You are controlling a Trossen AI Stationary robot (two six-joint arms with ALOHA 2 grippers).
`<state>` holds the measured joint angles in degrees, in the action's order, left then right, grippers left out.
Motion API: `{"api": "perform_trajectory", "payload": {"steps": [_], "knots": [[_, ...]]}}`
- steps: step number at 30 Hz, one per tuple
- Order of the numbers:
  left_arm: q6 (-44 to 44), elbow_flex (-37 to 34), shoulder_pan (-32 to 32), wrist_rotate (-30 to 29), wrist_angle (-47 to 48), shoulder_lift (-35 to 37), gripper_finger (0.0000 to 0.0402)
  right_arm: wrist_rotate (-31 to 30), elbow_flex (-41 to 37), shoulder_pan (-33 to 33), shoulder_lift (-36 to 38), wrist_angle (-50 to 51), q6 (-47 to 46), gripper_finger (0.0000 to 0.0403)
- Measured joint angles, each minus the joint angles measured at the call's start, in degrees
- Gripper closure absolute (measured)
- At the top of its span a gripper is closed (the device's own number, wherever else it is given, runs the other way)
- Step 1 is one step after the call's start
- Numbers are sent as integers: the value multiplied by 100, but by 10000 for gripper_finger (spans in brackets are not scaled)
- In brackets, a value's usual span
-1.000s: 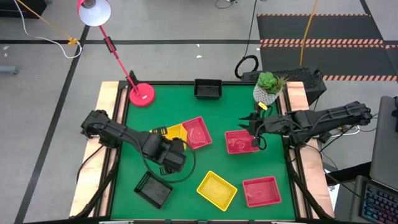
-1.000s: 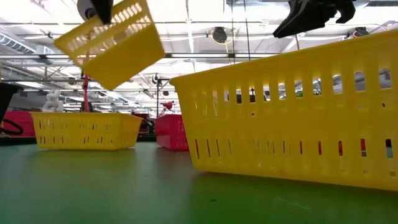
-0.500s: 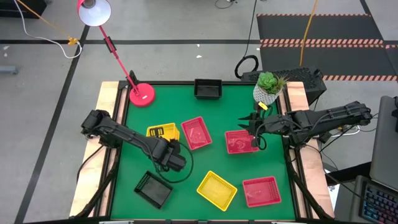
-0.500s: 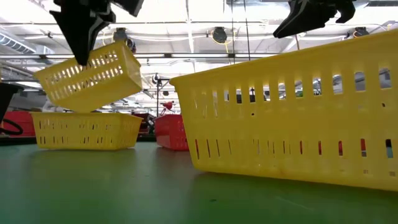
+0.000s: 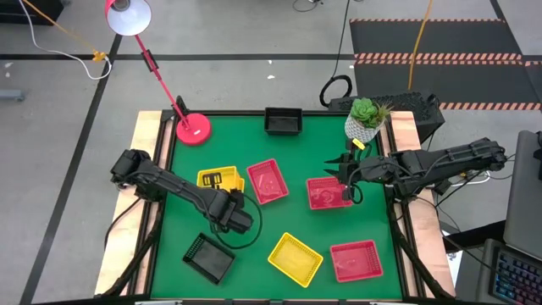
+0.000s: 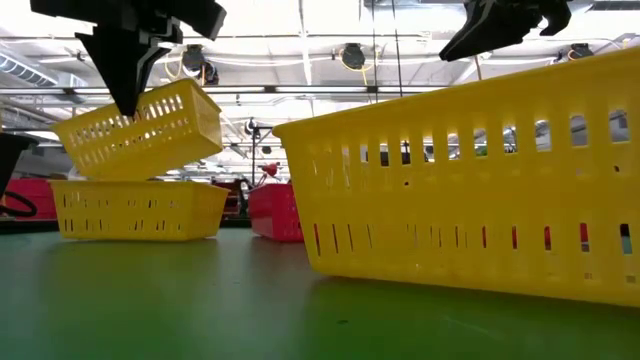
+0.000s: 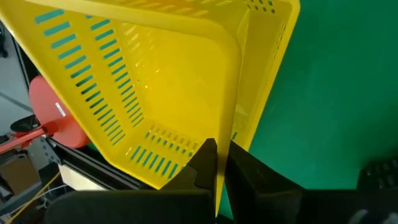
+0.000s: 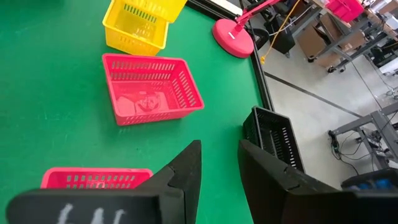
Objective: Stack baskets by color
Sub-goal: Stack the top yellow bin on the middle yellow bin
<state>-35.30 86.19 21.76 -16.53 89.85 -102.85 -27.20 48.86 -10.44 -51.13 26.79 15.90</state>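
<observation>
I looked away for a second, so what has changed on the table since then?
The left hand, shut on the rim of a yellow basket, has lowered it, tilted, almost onto the second yellow basket below. The right hand hangs open over a red basket as before; the other baskets stayed put.

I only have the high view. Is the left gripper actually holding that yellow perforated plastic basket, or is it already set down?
Observer: Holding it. In the left wrist view, the left gripper is shut on the wall of the yellow perforated plastic basket.
Operator: Is it level?
Observer: No. The low view shows it tilted, above the second yellow basket.
Operator: And the right gripper?
Observer: Its wrist view shows the right gripper open, with nothing between the fingers.
</observation>
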Motion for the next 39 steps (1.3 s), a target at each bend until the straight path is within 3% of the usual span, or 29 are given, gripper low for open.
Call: {"api": "perform_trajectory", "payload": {"steps": [18,25,34,39], "knots": [[40,-329,2,-4,-154,0,394,15,0,-2,2,4,0,303],[54,-363,-5,-48,-167,0,371,17,0,-2,2,7,0,303],[375,-365,2,41,-639,0,390,17,0,0,2,7,-7,303],[375,-363,2,52,-602,0,367,20,0,-1,2,35,-15,303]]}}
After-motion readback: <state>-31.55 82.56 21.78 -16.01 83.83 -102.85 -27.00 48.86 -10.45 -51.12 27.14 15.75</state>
